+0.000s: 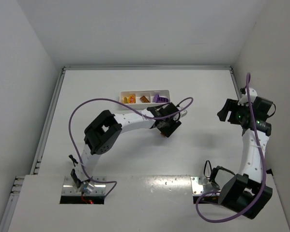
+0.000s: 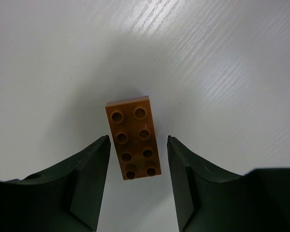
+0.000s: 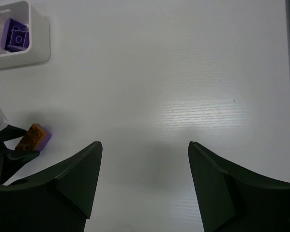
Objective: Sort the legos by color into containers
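Note:
An orange lego (image 2: 133, 137), a two-by-four brick, lies studs up on the white table. My left gripper (image 2: 138, 141) is open, with a finger on each side of the brick's near end and a gap on both sides. In the top view the left gripper (image 1: 167, 126) sits just in front of the right end of the white three-compartment tray (image 1: 145, 92). The tray holds yellow and orange bricks (image 1: 130, 99) on the left, an orange one (image 1: 145, 98) in the middle and purple ones (image 1: 159, 97) on the right. My right gripper (image 3: 145, 145) is open and empty over bare table.
The right wrist view shows the tray's end wall (image 3: 40, 42) with a purple brick (image 3: 15, 36) inside, and the orange brick (image 3: 32, 136) at the left gripper's fingers (image 3: 9, 147). White walls enclose the table. A purple cable (image 1: 82, 108) loops over the left arm.

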Controlling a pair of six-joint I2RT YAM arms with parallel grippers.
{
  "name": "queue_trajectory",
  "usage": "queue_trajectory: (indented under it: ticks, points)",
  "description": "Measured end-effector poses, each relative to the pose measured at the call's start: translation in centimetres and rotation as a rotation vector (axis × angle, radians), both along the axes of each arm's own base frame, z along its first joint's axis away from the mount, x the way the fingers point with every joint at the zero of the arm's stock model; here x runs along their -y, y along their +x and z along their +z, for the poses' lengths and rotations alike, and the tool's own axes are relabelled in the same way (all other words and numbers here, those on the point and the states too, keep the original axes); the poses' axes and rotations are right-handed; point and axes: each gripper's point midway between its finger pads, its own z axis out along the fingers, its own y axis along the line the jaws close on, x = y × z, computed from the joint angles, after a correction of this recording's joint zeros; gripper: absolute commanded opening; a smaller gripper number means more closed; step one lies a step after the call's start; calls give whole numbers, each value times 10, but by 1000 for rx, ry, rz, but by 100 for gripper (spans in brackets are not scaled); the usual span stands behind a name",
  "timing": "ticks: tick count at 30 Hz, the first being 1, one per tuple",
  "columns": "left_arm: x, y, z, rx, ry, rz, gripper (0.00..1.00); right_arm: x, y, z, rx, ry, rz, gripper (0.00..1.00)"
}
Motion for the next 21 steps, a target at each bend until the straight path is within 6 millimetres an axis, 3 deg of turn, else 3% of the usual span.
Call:
queue_trajectory:
  ticks: [5, 12, 21]
  points:
    - [0, 1, -1, 1, 4, 2, 51, 0, 0, 0, 4, 11, 2, 72]
    - [2, 3, 1, 8, -2, 4, 28, -1, 0, -2, 8, 17, 5, 72]
    - [4, 2, 3, -35, -42, -15, 25, -13, 0, 0, 29, 64, 59, 73]
